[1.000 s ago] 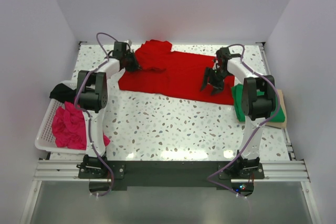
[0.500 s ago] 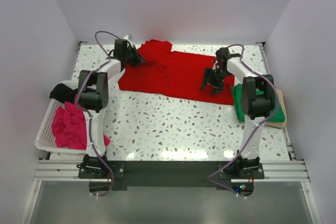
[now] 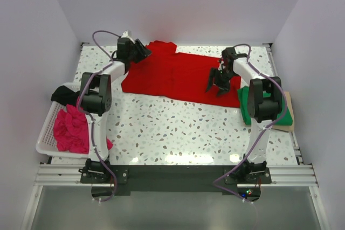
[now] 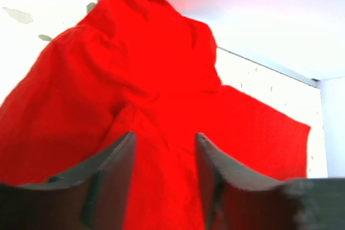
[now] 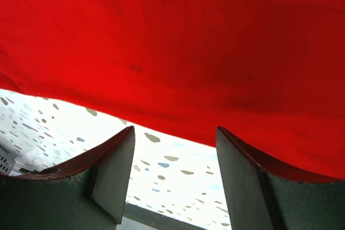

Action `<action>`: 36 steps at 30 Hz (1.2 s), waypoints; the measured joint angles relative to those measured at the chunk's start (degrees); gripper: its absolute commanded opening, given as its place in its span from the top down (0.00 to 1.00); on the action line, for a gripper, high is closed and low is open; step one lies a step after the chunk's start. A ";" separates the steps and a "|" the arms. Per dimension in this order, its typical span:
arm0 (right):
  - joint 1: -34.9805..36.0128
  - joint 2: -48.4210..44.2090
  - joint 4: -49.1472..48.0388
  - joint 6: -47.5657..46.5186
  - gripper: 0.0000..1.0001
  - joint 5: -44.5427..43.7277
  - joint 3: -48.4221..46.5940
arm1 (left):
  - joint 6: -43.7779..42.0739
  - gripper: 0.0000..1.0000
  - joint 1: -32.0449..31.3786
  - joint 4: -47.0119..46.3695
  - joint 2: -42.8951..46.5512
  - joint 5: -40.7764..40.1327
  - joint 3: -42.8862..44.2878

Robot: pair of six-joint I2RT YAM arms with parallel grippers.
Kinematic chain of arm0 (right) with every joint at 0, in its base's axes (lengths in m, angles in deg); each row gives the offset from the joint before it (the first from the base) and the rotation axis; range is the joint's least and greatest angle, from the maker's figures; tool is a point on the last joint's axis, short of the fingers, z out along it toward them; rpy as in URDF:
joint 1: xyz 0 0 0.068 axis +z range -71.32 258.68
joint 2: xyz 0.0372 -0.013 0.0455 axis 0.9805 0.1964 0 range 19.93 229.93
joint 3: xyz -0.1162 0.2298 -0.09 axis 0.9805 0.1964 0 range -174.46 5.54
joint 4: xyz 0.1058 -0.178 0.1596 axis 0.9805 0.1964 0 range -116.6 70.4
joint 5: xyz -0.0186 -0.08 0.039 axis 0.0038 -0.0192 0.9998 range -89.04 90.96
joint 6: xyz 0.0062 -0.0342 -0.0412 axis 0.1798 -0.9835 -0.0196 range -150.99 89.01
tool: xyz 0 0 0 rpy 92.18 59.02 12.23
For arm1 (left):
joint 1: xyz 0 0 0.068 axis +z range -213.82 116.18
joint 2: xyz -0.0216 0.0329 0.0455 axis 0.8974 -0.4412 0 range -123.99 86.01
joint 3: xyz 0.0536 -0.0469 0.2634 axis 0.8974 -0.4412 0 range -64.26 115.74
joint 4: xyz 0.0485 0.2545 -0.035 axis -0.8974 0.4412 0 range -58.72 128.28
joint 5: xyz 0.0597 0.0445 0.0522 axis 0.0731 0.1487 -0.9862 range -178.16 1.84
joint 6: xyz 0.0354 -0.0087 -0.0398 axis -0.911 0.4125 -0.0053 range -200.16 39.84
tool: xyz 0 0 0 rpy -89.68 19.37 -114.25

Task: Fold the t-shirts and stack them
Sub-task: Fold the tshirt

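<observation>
Surface (image 3: 178, 127): we see a pale speckled top with white walls on three sides.
Red shirt (image 3: 178, 76): it lies spread mostly flat across the far middle of the surface, with its far-left part bunched up by the back wall.
Basket (image 3: 44, 133): white and slotted, it sits at the left edge of the surface, well apart from the red shirt.
Green shirt (image 3: 245, 106): we find it folded at the right edge, on a tan board (image 3: 291, 125), just beside the red shirt's near-right corner.
Pink shirt (image 3: 71, 130): it sits crumpled in the basket, spilling over the rim nearest the arm.
Black shirt (image 3: 63, 95): it is heaped at the basket's far end.
Left fingers (image 3: 141, 52): we see them parted with nothing between them, at the bunched far-left part of the red shirt.
Right fingers (image 3: 218, 87): they stand wide and hold nothing, above the red shirt's right portion near its near edge.
</observation>
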 measured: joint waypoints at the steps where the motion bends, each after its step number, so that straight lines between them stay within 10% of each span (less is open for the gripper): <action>1: 0.00 0.00 0.20 -0.09 0.35 -0.02 -0.31 | -0.02 0.42 -0.07 -0.02 0.50 -0.79 -0.63; 36: 1.18 -5.42 -10.49 -1.75 0.34 4.37 14.84 | -6.54 0.31 0.72 11.65 29.97 -13.33 -41.88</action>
